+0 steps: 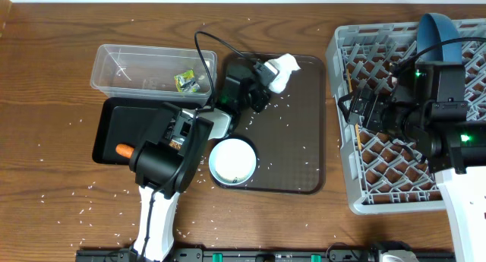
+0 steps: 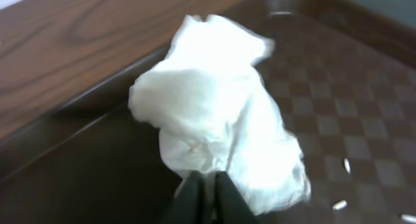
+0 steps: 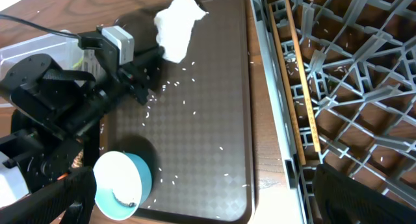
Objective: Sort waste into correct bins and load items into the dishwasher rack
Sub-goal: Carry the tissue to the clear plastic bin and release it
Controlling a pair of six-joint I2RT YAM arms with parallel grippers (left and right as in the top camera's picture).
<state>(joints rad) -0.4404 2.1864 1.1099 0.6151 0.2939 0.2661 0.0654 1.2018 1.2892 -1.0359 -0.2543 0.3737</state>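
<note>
My left gripper (image 1: 270,80) is shut on the crumpled white tissue (image 1: 283,69) and holds it over the middle of the far side of the dark brown serving tray (image 1: 307,152). The left wrist view shows the shut fingers (image 2: 208,188) pinching the tissue's lower edge (image 2: 221,113). The clear tub (image 1: 121,64) holds the yellow-green wrapper (image 1: 190,81). The orange stick (image 1: 123,149) lies in the black tray (image 1: 114,118). A small light blue cup (image 1: 232,160) stands on the serving tray's near left. My right gripper (image 1: 363,110) is open and empty over the grey rack's (image 1: 343,152) left side. The dark blue plate (image 1: 439,30) stands in the rack.
White rice grains (image 3: 185,102) are scattered over the serving tray and the wooden table (image 1: 45,87). The right wrist view shows the rack's lattice bottom (image 3: 351,94) and the cup (image 3: 120,185). The left arm's cable loops above the tub.
</note>
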